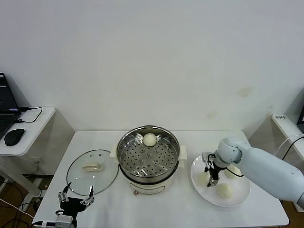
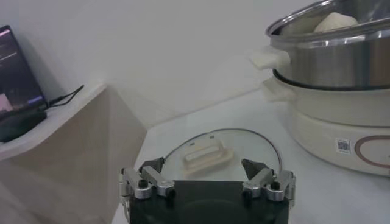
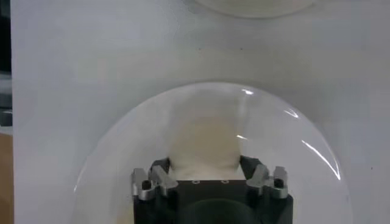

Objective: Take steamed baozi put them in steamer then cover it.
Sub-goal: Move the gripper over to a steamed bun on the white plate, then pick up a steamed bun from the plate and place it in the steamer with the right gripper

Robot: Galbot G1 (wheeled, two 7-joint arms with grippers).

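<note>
The steamer [image 1: 124, 148] stands mid-table on its cream pot base, with one baozi [image 1: 149, 139] at its far side; both show in the left wrist view, the steamer [image 2: 329, 61] and that baozi [image 2: 334, 22]. Three baozi lie on the white plate [image 1: 240, 202] to the right. My right gripper [image 1: 211, 178] reaches down onto the plate's left part, closing on the leftmost baozi [image 1: 204, 179], which fills the gap between the jaws in the right wrist view [image 3: 204, 137]. The cover [image 1: 78, 176] lies flat left of the steamer. My left gripper [image 1: 76, 197] is open and empty at its near edge.
Two more baozi [image 1: 224, 191] [image 1: 232, 172] lie on the plate beside the right gripper. A side desk with a laptop and a mouse [image 1: 14, 137] stands at the far left. The cover's cream handle [image 2: 207, 152] sits just ahead of my left gripper [image 2: 207, 167].
</note>
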